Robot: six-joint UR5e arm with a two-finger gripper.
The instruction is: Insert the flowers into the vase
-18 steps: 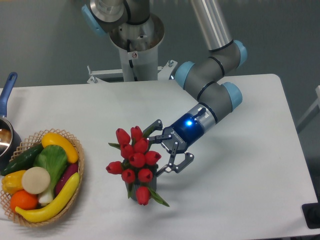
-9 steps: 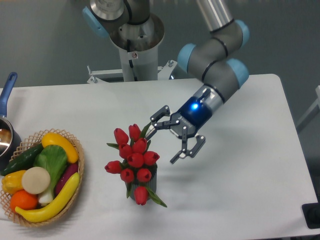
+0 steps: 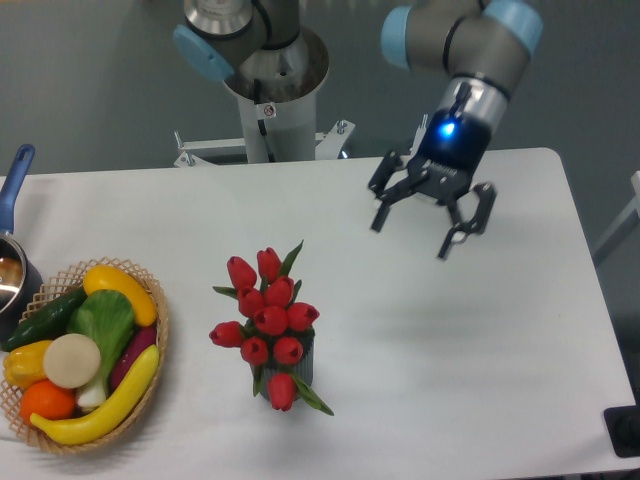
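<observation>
Tulips seated, gripper free
The red tulips [image 3: 268,318] stand in the dark vase [image 3: 302,362] mid-table; the gripper [image 3: 432,218] hangs spread wide and empty, well apart — the top-heavy bunch could tip the small vase.

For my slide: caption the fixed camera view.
Red flowers stand in the vase; the open hand hangs above the table, apart.

No legible text or labels
</observation>
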